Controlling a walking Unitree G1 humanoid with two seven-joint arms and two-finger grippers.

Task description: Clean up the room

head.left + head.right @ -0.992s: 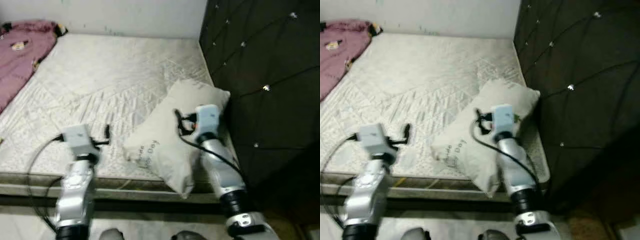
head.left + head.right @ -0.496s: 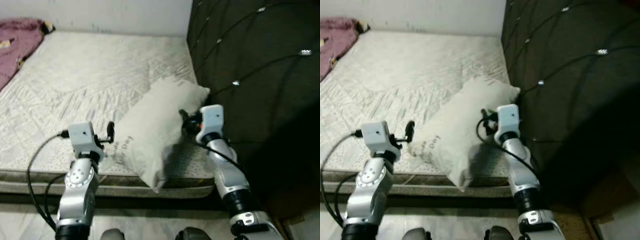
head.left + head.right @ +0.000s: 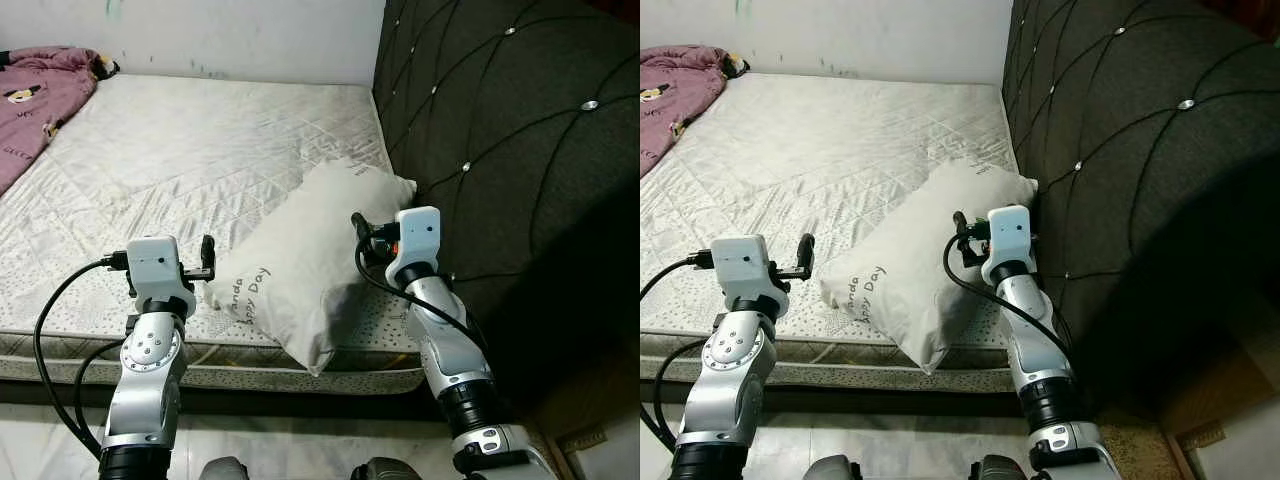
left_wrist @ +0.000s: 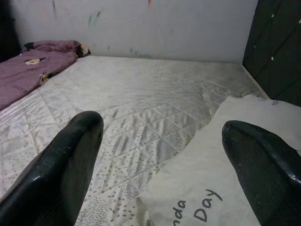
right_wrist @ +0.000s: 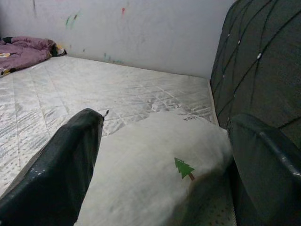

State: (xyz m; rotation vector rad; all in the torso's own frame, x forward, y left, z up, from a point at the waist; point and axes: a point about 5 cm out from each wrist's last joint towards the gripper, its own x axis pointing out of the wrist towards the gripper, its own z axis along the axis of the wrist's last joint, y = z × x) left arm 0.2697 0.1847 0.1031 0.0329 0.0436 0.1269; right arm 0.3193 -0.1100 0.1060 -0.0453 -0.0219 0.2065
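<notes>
While both arms reach over the near edge of the bare mattress (image 3: 200,150), a white pillow (image 3: 300,270) lies slantwise at its near right corner, its far end against the dark tufted headboard (image 3: 500,130). The left gripper (image 4: 160,155), fingers spread, faces the pillow's printed end; the right gripper (image 5: 164,155), likewise spread, is above its right side. A purple blanket (image 3: 35,95) sits at the far left.
</notes>
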